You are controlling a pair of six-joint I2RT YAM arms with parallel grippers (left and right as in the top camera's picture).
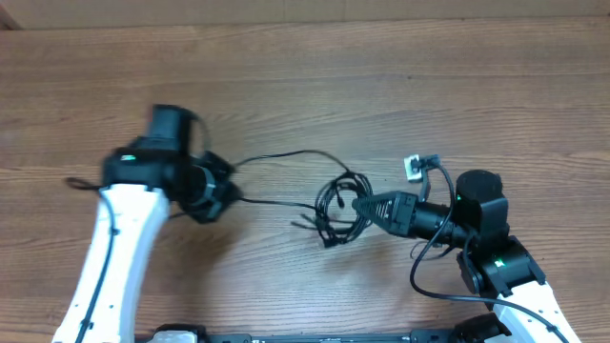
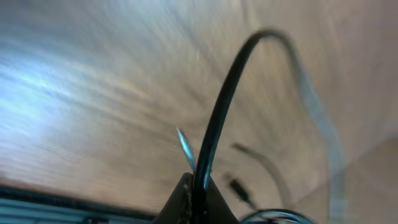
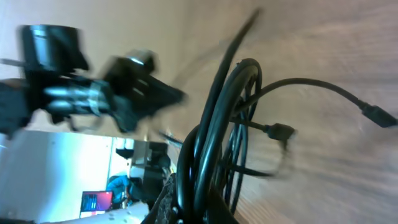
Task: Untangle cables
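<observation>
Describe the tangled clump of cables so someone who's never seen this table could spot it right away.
On the wooden table, look near the middle, at the tip of the right gripper. The clump is a small knot of overlapping thin black loops pinched there; unlike the single strands stretching toward the left gripper, it is coiled and bunched.

text — 0 readable | labels, brands, numbers — 0 readable | wrist views blurred
</observation>
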